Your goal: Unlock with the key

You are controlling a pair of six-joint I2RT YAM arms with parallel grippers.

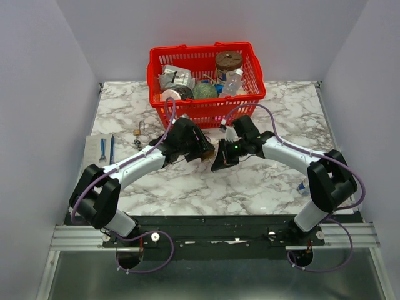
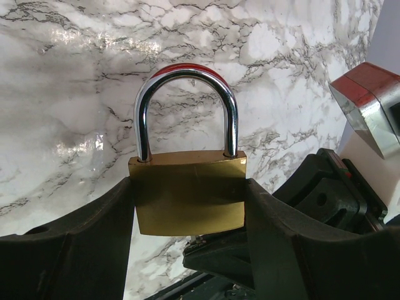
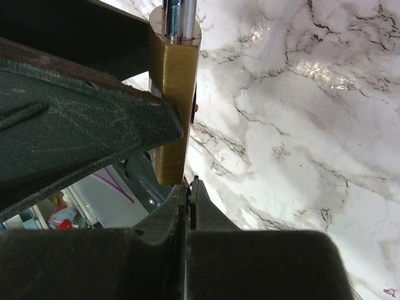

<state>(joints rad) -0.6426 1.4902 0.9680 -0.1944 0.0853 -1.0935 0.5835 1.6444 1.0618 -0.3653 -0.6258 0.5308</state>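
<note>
We begin mid-way across the marble table (image 1: pixel 262 181), where both arms meet; our left gripper (image 2: pixel 189 209) is clamped on the brass padlock (image 2: pixel 187 194), its black fingers (image 2: pixel 87 244) pressing the body's two sides and holding it over the table; the steel shackle (image 2: pixel 187 81) sits in the body at both legs; our right gripper (image 3: pixel 186 194) is pinched tight just under the padlock's bottom edge, and we cannot tell whether a key lies between its fingers; further left lie two blue tools (image 1: pixel 106 149) and a smaller lock (image 1: pixel 137 131); farthest back stands a red basket (image 1: pixel 156 69) of odds and ends.
</note>
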